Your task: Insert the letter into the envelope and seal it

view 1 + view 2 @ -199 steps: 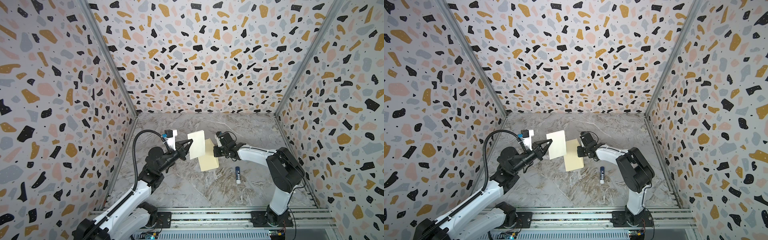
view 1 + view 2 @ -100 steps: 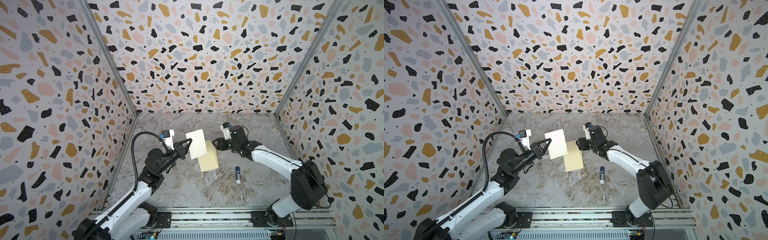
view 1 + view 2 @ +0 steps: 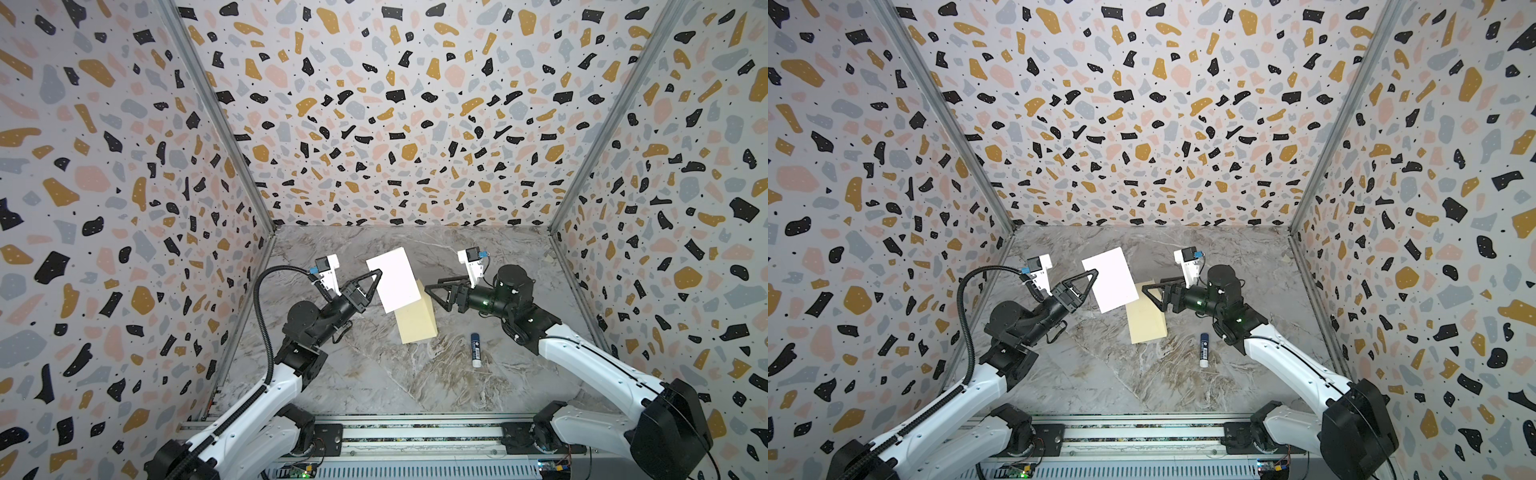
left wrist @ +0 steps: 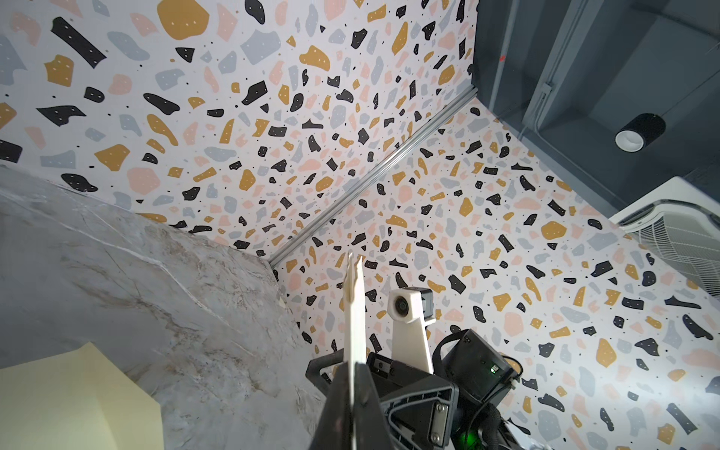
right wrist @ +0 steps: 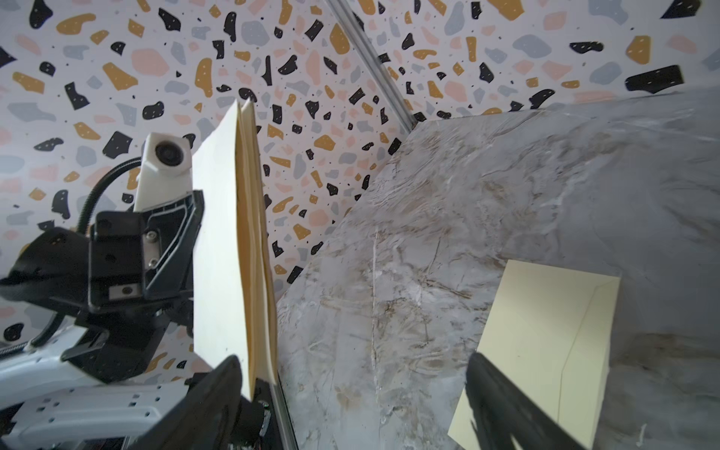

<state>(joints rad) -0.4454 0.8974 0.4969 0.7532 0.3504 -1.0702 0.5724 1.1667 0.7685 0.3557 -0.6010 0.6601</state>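
Folded letter [image 3: 392, 282] held off the bench [image 3: 374, 374], clamped at its near edge by the closed left claw [image 3: 376, 277]. Its free edge lies just beside one finger of the right claw [image 3: 434, 293], whose jaws stand wide apart and empty. The envelope [image 3: 415, 322] lies flat beneath both claws. A glue stick [image 3: 476, 349] rests below and behind the right claw. The letter is judged light, thin and floppy; its layers splay at the free edge, so a second pinch there should steady it.
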